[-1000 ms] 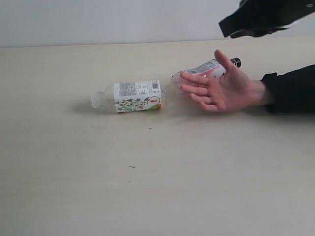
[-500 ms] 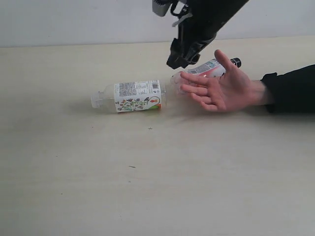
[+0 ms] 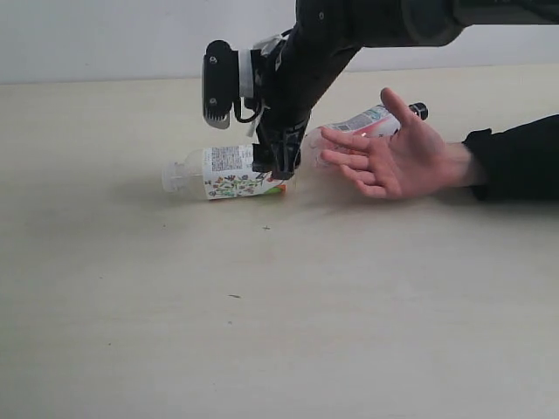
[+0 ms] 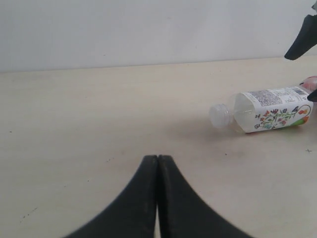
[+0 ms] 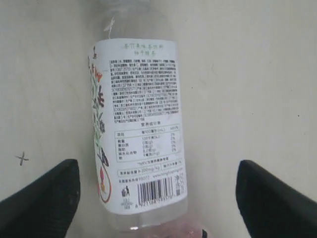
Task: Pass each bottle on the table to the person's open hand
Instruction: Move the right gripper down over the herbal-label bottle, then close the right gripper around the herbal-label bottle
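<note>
Bright, even, diffuse light, faint soft shadow under the floral bottle (image 3: pixel 229 171), mild overall softness.

The clear bottle (image 3: pixel 229 172) wears a white label (image 5: pixel 141 129) with orange-green florals; the table (image 3: pixel 262 332) is pale cream wood-grain.

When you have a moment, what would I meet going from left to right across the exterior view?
Floral-orange bottle lying on its side → right gripper at its base end → person's open hand → black sleeve.
</note>
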### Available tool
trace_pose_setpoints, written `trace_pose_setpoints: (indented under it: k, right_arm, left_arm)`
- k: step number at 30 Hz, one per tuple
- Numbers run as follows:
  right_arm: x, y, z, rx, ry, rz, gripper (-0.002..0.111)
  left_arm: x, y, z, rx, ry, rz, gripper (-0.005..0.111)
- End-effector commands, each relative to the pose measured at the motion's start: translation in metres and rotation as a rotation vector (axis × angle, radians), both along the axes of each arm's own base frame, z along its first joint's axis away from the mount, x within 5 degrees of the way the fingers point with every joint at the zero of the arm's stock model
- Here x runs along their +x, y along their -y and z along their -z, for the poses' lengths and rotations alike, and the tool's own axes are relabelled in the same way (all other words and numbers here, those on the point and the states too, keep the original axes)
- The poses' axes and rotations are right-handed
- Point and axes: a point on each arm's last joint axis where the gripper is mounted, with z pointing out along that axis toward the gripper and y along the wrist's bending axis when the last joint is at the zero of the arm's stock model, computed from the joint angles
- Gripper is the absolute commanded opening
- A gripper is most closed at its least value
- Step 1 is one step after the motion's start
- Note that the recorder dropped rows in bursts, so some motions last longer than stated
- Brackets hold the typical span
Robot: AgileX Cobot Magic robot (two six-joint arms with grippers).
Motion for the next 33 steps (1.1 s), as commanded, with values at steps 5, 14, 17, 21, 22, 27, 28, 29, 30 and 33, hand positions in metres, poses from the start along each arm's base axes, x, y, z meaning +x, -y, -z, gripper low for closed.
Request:
trace_pose_setpoints:
  k: [5, 14, 17, 21, 22, 27, 28, 29, 30, 33]
  right_arm:
    - [0.01, -0.008, 0.013, 0.027, 0.08, -0.009, 0.087]
    - [0.015, -0.011, 0.039, 0.018, 0.07, -0.006, 0.087]
    - [0.016, -0.012, 0.04, 0.032, 0.074, 0.004, 0.087]
    - [0.017, -0.013, 0.04, 0.054, 0.07, 0.037, 0.087]
    - [0.017, -0.013, 0.04, 0.059, 0.066, 0.048, 0.087]
    - [0.013, -0.011, 0.042, 0.032, 0.019, 0.049, 0.087]
    - [0.012, -0.01, 0.043, 0.027, 0.009, 0.052, 0.087]
    - [0.012, -0.01, 0.043, 0.025, 0.0, 0.057, 0.087]
    - [0.011, -0.009, 0.044, 0.019, -0.006, 0.056, 0.087]
    - [0.011, -0.009, 0.044, 0.014, -0.009, 0.054, 0.087]
  left_arm:
    - [0.0, 0.0, 0.0, -0.008, 0.006, 0.005, 0.002]
    - [0.0, 0.0, 0.0, -0.008, 0.006, 0.005, 0.002]
    - [0.0, 0.0, 0.0, -0.008, 0.006, 0.005, 0.002]
    - [0.0, 0.0, 0.0, -0.008, 0.006, 0.005, 0.002]
    - [0.0, 0.0, 0.0, -0.008, 0.006, 0.005, 0.002]
    - [0.0, 0.0, 0.0, -0.008, 0.006, 0.005, 0.002]
    - [0.0, 0.0, 0.0, -0.008, 0.006, 0.005, 0.002]
    - [0.0, 0.0, 0.0, -0.008, 0.006, 0.005, 0.002]
    - [0.0, 0.0, 0.0, -0.008, 0.006, 0.005, 0.002]
    - [0.0, 0.0, 0.0, -0.008, 0.006, 0.005, 0.002]
